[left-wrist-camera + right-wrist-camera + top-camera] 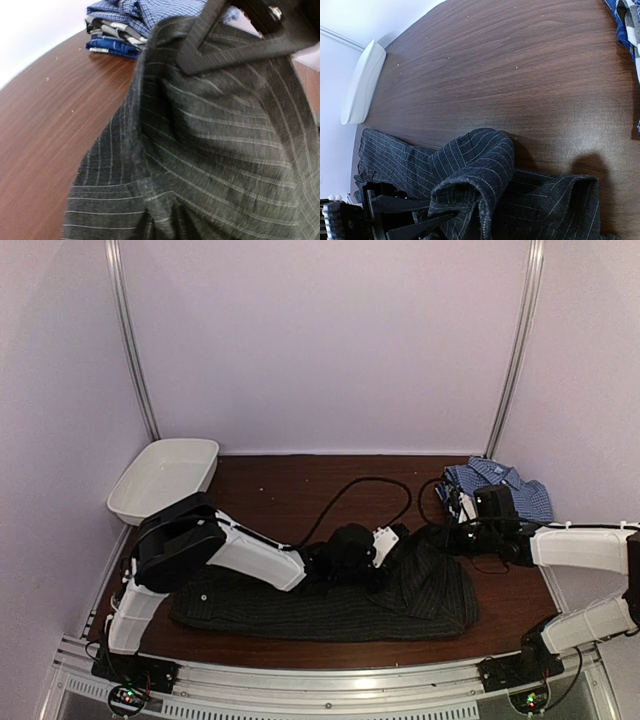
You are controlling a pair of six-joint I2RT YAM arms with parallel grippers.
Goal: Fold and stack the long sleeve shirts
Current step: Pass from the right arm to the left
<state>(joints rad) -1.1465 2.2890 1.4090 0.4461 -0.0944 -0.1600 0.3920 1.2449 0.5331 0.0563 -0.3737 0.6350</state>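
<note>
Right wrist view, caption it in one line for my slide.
Right gripper pinching a raised fold of the black pinstriped shirt above the wooden table, white tub at frame edge.

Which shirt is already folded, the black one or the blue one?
The blue check shirt, folded small at the far right. The black pinstripe shirt is unfolded, spread wide at the front.

You get soft, even light from above, a dull sheen on the far table, one soft-edged shadow toward its right, bowed edges in both wrist views, and slight blur on the close-up black shirt.
</note>
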